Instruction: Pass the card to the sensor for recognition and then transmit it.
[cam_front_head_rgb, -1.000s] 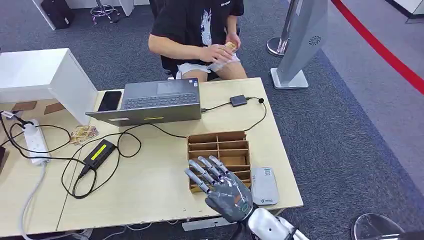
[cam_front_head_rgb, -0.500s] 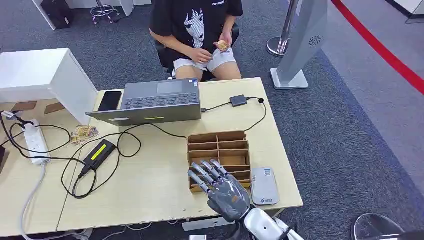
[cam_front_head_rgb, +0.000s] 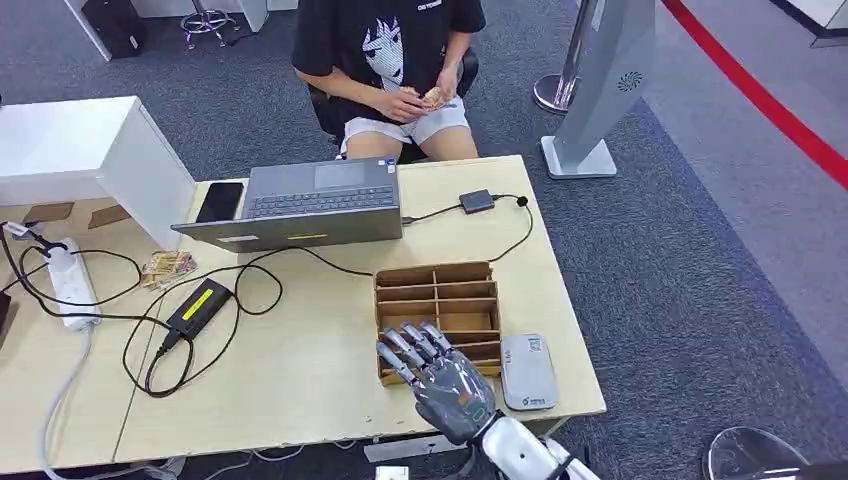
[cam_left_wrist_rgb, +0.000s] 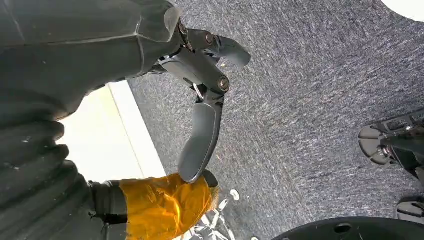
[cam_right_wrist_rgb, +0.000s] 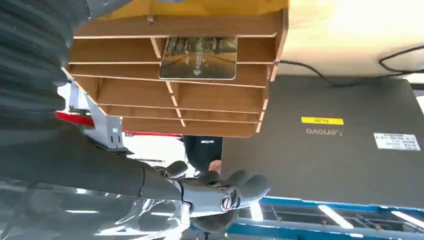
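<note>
From the head view we see the right hand (cam_front_head_rgb: 437, 372) hovering over the near end of the brown cardboard divider box (cam_front_head_rgb: 437, 296) on the pale wooden table (cam_front_head_rgb: 300, 370), its fingers spread apart and holding nothing. Just to the right of the box lies the flat grey card sensor (cam_front_head_rgb: 528, 371), near the table's front edge. Beyond the box stands an open grey laptop (cam_front_head_rgb: 305, 205), with a black phone (cam_front_head_rgb: 220, 201) beside it and a small black adapter (cam_front_head_rgb: 477, 200) wired to it. A black power brick with a yellow label (cam_front_head_rgb: 199, 304) and a white power strip (cam_front_head_rgb: 70, 282) lie to the left among looping black cables. A person in a black printed T-shirt (cam_front_head_rgb: 385, 45) sits behind the table, holding something small in both hands.

In the left wrist view we find the left hand (cam_left_wrist_rgb: 200, 95) hanging over grey carpet beside the table edge, its dark fingers loosely extended with nothing between them.

In the right wrist view we see a card with a dark photographic print (cam_right_wrist_rgb: 199, 58) resting in a compartment of the divider box, apart from the right hand's fingers (cam_right_wrist_rgb: 235, 187), which are apart and grasp nothing; the laptop's lid stands behind.
</note>
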